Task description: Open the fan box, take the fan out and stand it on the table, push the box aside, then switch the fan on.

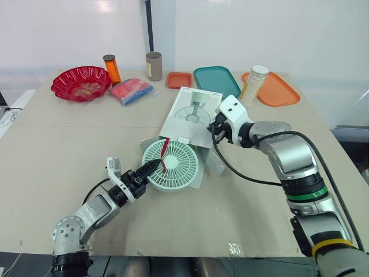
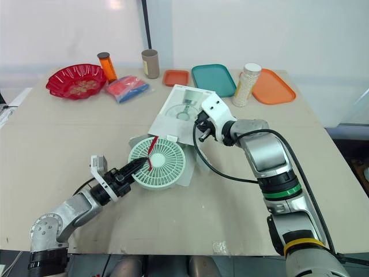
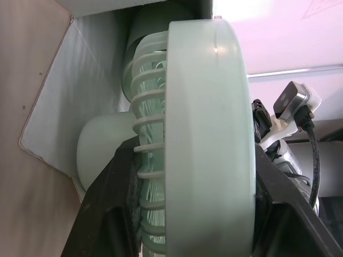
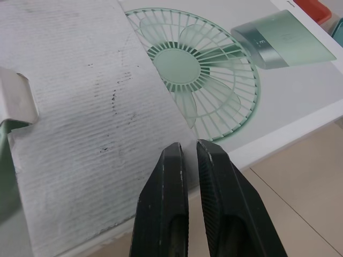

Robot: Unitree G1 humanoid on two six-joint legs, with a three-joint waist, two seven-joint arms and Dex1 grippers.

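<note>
Your fan [image 1: 171, 164] is pale mint green, a round ribbed grille with a red strap [image 1: 165, 151] across its face. It sits half out of the box's [image 1: 193, 115] open end, near mid-table [image 1: 69, 138]. Your left gripper [image 1: 153, 166] clamps the fan's rim between both fingers. Your right gripper [image 4: 190, 149] is closed at the box flap's edge; you can't tell whether it pinches cardboard.
</note>
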